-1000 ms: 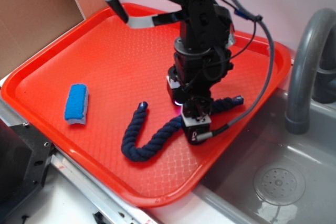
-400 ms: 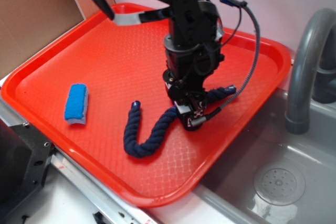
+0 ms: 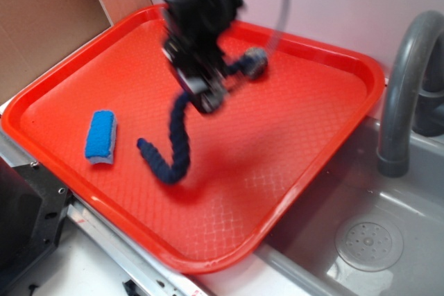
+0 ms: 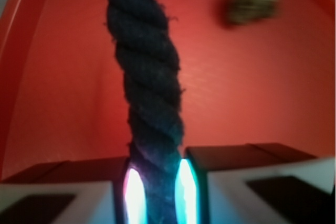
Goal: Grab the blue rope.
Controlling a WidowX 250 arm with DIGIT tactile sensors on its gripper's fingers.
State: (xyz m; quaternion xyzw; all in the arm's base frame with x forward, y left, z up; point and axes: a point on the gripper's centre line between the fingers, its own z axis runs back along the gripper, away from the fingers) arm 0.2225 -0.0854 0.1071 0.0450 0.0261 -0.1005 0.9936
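Rope first: the thick, dark navy twisted cotton rope (image 3: 177, 136) is clamped in the black gripper (image 3: 208, 95) of the robot arm, whose jaws are clenched on it somewhere along its middle rather than at an end. The wrist view shows this plainly — the twisted strands (image 4: 149, 93) run straight up out of the narrow gap between the 2 glowing pads (image 4: 135, 192), filling it with no slack at either side. In the exterior view the arm is blurred over the far part of the shallow red plastic tray (image 3: 305, 171), and the rope hangs from the gripper in 2 tails: the longer one drops and curls left to a hooked end low over the tray's middle, the shorter one sticks out to the right towards a pale, blurred lump, a separate thing on the tray. Whether the hooked end touches the tray floor I cannot tell. A mid-length hold of this kind looks sensible, since a bendy rope taken near one end would droop and swing more.

The small bright blue rectangular sponge (image 3: 102, 137) lies at the tray's left, well apart from the rope. A grey curved tap (image 3: 402, 88) rises over the grey sink (image 3: 368, 240) at the right.

The grab looks essentially made.
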